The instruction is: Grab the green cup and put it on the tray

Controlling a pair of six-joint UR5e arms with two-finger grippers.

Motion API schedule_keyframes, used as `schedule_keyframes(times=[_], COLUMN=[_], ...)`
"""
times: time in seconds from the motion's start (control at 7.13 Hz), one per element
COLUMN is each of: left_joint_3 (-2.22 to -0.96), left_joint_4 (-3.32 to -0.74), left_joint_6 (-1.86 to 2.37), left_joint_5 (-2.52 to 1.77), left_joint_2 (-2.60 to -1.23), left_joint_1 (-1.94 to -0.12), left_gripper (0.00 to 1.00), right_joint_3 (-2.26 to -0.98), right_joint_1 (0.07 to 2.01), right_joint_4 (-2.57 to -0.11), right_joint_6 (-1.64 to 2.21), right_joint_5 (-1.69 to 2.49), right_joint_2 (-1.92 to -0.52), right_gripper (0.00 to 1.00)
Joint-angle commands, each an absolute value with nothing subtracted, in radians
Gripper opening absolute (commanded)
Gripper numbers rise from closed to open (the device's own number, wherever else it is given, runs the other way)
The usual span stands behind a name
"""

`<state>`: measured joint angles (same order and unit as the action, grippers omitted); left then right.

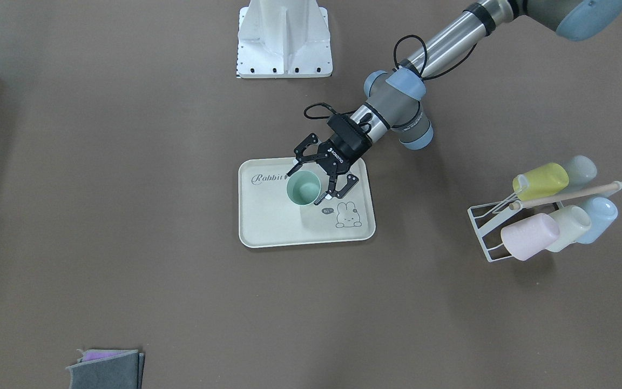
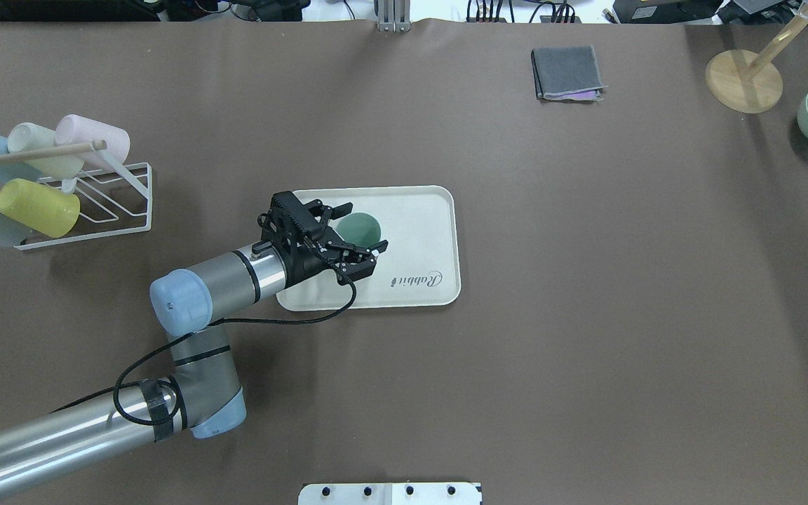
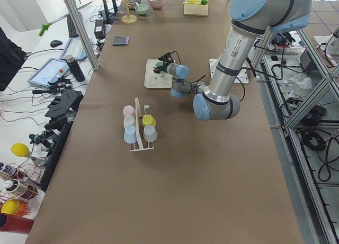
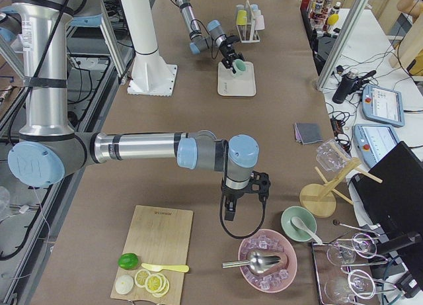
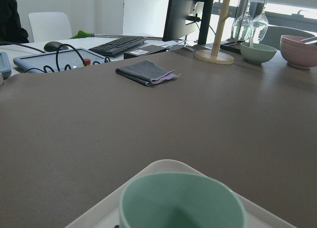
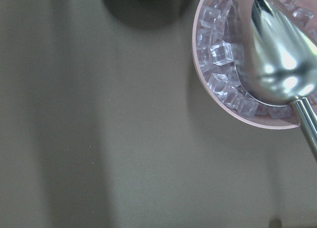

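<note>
A long table (image 2: 586, 280) under a matt brown cover fills the middle of the room. Silver aluminium posts (image 3: 79, 29) rise along one edge. Past them stands a white side desk (image 3: 26, 53) with a keyboard (image 5: 116, 44) and a dark monitor (image 5: 185, 15). A white chair (image 5: 49, 25) sits by a plain white wall (image 5: 99, 10). Pale grey floor (image 3: 320, 223) shows along the other side. The light is even and soft.

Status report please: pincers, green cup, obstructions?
Left pincer straddles green cup, grip unclear. Cup upright on tray. Right pincer by ice bowl, unclear. Nothing else on tray.
</note>
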<state>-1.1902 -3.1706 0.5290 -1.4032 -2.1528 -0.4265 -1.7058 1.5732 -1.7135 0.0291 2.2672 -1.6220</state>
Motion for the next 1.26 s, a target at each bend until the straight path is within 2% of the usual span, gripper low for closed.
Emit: schedule_keyframes(times=[0.0, 0.28, 0.42, 0.7, 0.84, 1.12], left_joint_3=[-1.230, -1.291, -1.363, -1.532, -1.563, -1.668], left_joint_4=[-3.201, -3.200, -3.166, -2.936, -2.830, -2.408], left_joint_6=[0.528, 0.538, 0.540, 0.540, 0.540, 0.535], left_joint_5=[-1.402, -1.404, -1.404, -1.408, -1.416, -1.565], left_joint_2=[-2.103, -2.083, -2.060, -2.049, -2.071, -2.210], left_joint_1=[-0.426, -0.431, -0.440, -0.492, -0.541, -0.703], left_gripper=[0.98, 0.98, 0.98, 0.98, 0.98, 0.98], right_joint_3=[-1.704, -1.700, -1.691, -1.687, -1.687, -1.683], right_joint_1=[1.574, 1.572, 1.572, 1.572, 1.572, 1.572], right_joint_4=[-1.713, -1.713, -1.713, -1.713, -1.712, -1.630], right_joint_6=[0.029, 0.026, 0.029, 0.029, 0.029, 0.009], right_joint_5=[2.267, 2.266, 2.267, 2.267, 2.267, 2.232], right_joint_2=[-1.621, -1.621, -1.620, -1.620, -1.618, -1.621], right_gripper=[1.00, 1.00, 1.00, 1.00, 1.00, 1.00])
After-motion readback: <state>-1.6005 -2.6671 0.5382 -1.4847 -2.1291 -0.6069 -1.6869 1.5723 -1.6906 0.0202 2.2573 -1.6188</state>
